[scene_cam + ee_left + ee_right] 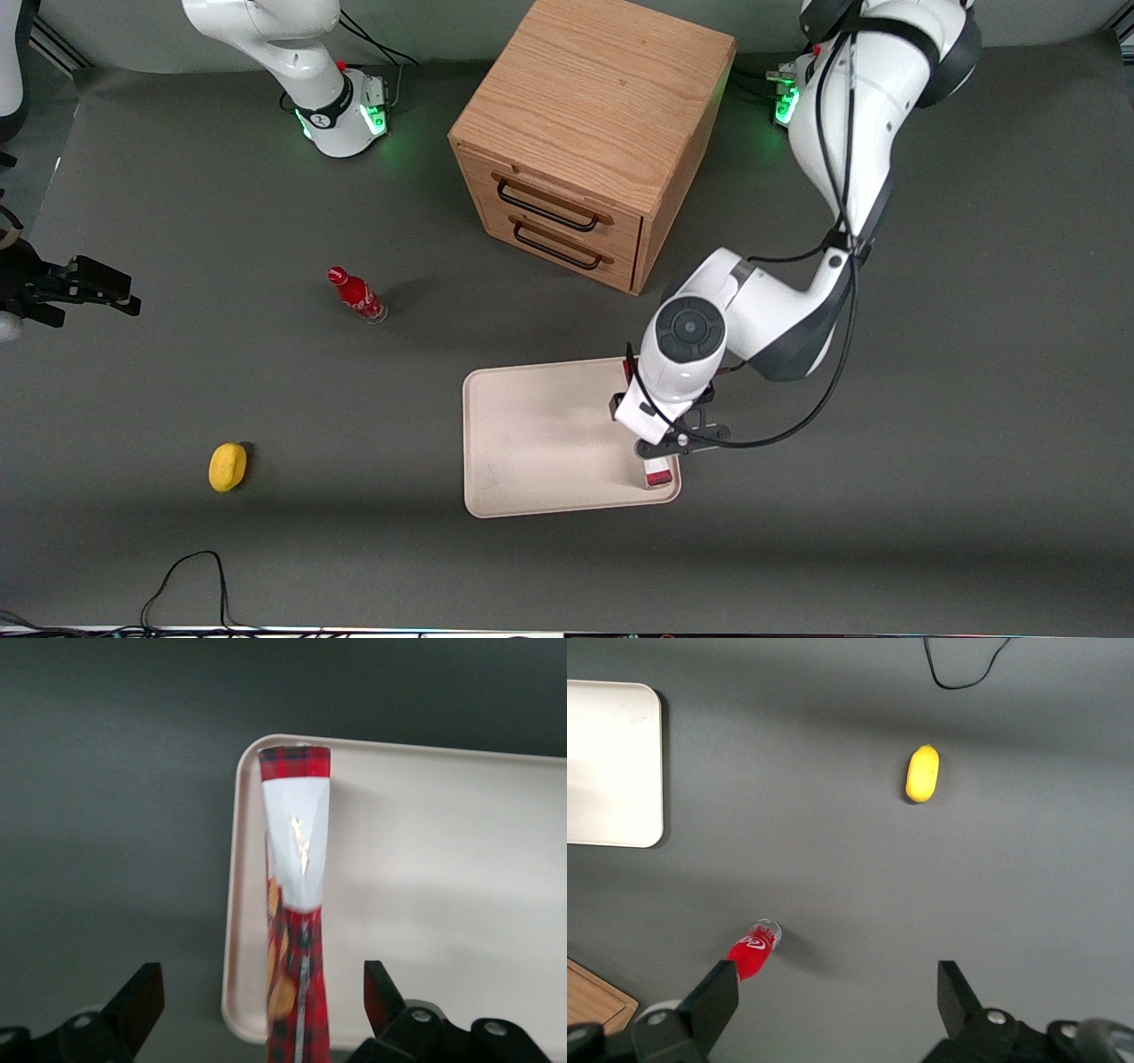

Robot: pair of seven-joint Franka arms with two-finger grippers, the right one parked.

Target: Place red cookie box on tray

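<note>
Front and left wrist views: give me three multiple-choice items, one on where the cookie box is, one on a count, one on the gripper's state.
1. Where is the red cookie box?
A. On the tray, along the edge toward the working arm's end
B. On top of the wooden cabinet
C. On the table beside the yellow object

2. How many drawer handles show on the cabinet front?
A. One
B. Two
C. Four

3. How does the gripper stand?
A. Shut on the box
B. Open, fingers apart on either side of the box
C. Shut on the red bottle

Key: 1 A, the wrist view shows the box lying just inside the tray rim. 2 B, two dark handles, one above the other. 3 B, clear gaps separate both fingers from the box.
</note>
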